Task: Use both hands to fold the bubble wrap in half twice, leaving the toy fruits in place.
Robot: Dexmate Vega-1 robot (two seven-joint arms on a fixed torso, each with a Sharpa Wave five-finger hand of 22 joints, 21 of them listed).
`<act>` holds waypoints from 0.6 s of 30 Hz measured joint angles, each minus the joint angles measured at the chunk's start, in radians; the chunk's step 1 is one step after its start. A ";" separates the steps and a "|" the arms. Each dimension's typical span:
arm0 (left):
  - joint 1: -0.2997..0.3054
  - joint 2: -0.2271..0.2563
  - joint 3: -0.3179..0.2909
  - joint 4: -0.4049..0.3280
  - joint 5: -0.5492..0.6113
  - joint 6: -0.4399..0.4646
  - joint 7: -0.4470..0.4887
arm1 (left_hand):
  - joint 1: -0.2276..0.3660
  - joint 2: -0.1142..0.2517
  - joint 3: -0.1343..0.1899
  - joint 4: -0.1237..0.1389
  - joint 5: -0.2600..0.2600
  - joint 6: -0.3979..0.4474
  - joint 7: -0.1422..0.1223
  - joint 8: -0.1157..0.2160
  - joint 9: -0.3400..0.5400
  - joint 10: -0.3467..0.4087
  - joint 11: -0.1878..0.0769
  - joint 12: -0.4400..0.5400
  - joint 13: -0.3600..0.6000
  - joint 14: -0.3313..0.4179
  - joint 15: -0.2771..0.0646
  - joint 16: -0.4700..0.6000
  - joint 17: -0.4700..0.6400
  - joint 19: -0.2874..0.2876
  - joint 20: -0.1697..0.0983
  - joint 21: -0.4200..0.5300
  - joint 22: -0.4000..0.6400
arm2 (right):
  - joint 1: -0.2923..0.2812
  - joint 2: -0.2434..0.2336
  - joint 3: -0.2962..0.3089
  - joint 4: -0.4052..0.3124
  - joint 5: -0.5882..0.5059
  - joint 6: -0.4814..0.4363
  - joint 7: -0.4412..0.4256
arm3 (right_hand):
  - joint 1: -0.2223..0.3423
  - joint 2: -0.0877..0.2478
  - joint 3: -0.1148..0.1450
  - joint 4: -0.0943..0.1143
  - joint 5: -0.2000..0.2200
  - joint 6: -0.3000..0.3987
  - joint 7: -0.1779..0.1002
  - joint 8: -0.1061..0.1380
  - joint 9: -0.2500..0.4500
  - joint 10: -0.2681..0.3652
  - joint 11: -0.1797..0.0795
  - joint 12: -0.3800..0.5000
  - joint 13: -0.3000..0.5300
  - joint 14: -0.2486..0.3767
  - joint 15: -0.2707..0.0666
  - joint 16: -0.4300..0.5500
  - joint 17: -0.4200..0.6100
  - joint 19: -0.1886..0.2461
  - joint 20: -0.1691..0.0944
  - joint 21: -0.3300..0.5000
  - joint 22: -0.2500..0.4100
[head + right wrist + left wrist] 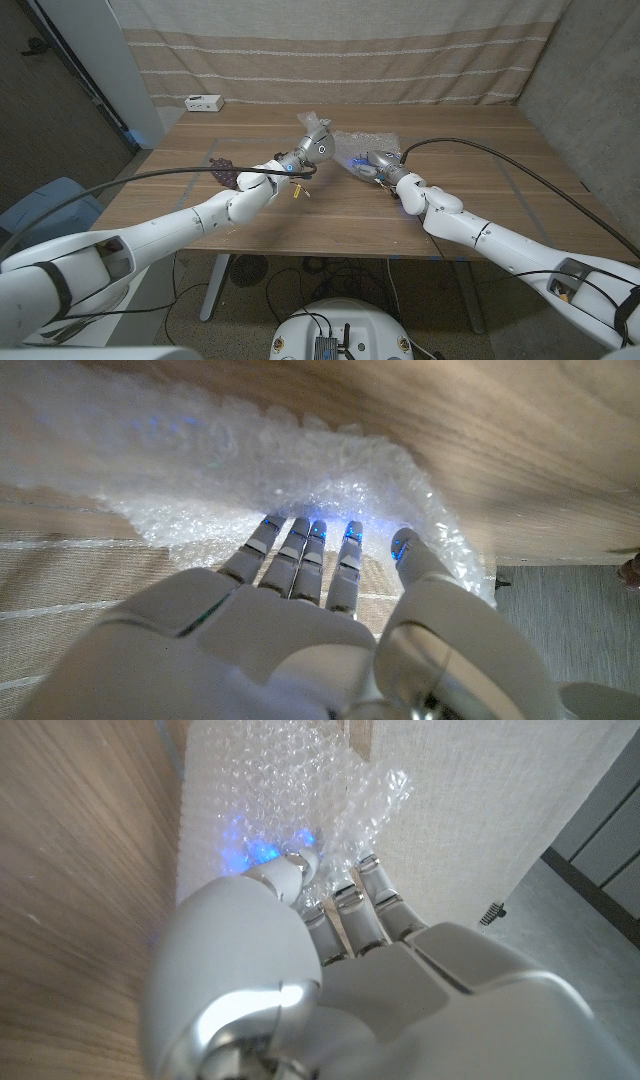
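Observation:
A clear sheet of bubble wrap (352,142) lies crumpled at the middle of the wooden table (460,200). My left hand (315,146) pinches its left corner and holds that corner raised off the table; the wrap (290,780) stands up past my fingers (345,910). My right hand (373,163) is at the wrap's near right edge, with its fingertips (300,540) and thumb against the wrap (300,480); a grip cannot be made out. A dark purple toy grape bunch (222,171) sits left of my left forearm. A small yellow tag hangs just under that wrist.
A white box (203,101) stands at the table's far left corner. A striped curtain (330,50) hangs behind the table. Bare wood stretches to the right of my right arm and along the front edge.

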 measured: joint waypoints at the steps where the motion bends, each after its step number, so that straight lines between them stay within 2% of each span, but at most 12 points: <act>1: -0.007 0.001 0.001 0.002 0.006 -0.001 0.019 | 0.000 0.000 0.000 0.000 0.000 0.000 0.000 0.000 0.000 0.000 0.000 -0.002 0.000 0.000 0.000 0.000 0.000 0.000 0.000 0.005 0.000 | -0.001 -0.002 0.000 -0.002 -0.001 0.000 0.002 | 0.000 0.000 0.000 0.000 0.000 0.000 0.000 0.000 0.000 0.002 -0.002 0.000 -0.002 0.000 0.000 0.003 -0.001 0.000 0.000 -0.003 0.000; 9: -0.047 -0.005 0.009 0.037 0.026 -0.003 0.174 | 0.000 0.000 0.000 -0.005 -0.007 -0.002 -0.013 -0.009 0.000 0.004 -0.004 -0.008 0.000 -0.004 -0.004 0.000 0.005 0.001 -0.018 0.010 0.000 | -0.007 -0.010 0.001 -0.015 -0.006 0.000 0.012 | 0.004 0.004 0.000 0.000 0.000 0.011 0.000 0.000 0.000 0.011 0.000 0.000 -0.005 0.005 -0.005 0.003 -0.001 0.000 0.000 -0.004 0.000; 11: -0.067 -0.015 0.015 0.063 0.023 0.002 0.249 | 0.000 0.000 -0.004 -0.009 -0.007 -0.005 -0.016 -0.012 0.000 0.004 -0.004 -0.008 0.000 -0.004 -0.004 -0.002 0.005 0.005 -0.022 0.015 0.000 | -0.010 -0.012 0.002 -0.018 -0.007 0.000 0.016 | 0.004 0.004 0.000 0.000 0.000 0.011 0.000 0.000 -0.001 0.011 0.000 0.000 -0.005 0.005 -0.005 0.003 -0.001 0.004 -0.004 -0.006 0.000; 18: -0.099 -0.037 0.032 0.112 0.001 0.015 0.401 | 0.000 0.000 -0.009 -0.013 -0.013 -0.005 -0.027 -0.020 -0.001 0.004 -0.004 -0.022 -0.003 -0.009 0.002 -0.008 0.005 0.010 -0.027 0.023 0.000 | -0.016 -0.015 0.005 -0.026 -0.009 0.000 0.020 | 0.007 0.007 0.000 0.000 0.000 0.011 0.000 0.000 -0.002 0.011 0.000 0.000 -0.005 0.005 -0.005 0.003 -0.001 0.006 -0.006 -0.008 0.000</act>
